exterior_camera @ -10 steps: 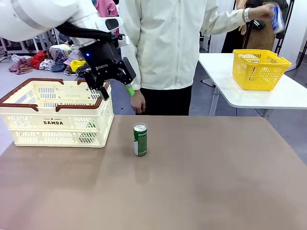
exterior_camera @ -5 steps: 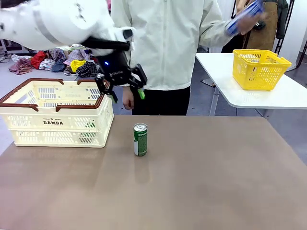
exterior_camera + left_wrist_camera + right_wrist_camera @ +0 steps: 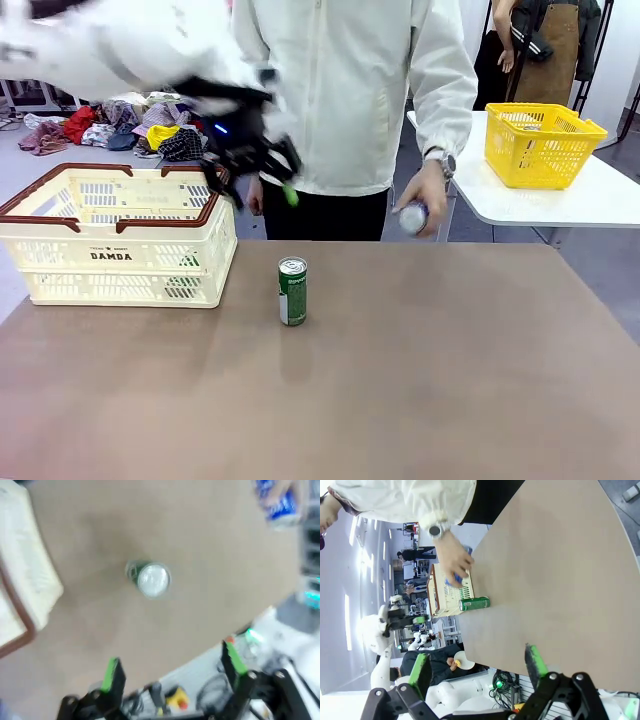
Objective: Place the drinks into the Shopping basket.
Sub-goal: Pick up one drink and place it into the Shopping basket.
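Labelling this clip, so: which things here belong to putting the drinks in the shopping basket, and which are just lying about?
Job in hand: green can, upright on the table; blue can, in the person's hand; Shopping basket.
Lying about: yellow basket, on the white side table; clothes pile, on the floor behind.

Drinks in clear view: 2. 1 green can (image 3: 292, 291) stands just right of the Shopping basket (image 3: 120, 255), and 1 blue can (image 3: 413, 217) is in the person's hand (image 3: 428, 193), farther right of it. Green patches behind the basket's lattice cannot be counted.

Baskets: 2, the Shopping basket and 1 yellow basket (image 3: 540, 150) well to its right.

Tables: 2, 1 brown table (image 3: 450, 380) under the Shopping basket and 1 white table (image 3: 600, 200) beyond.

Grippers: 2, the left gripper (image 3: 260, 192) and the right gripper (image 3: 477, 655).
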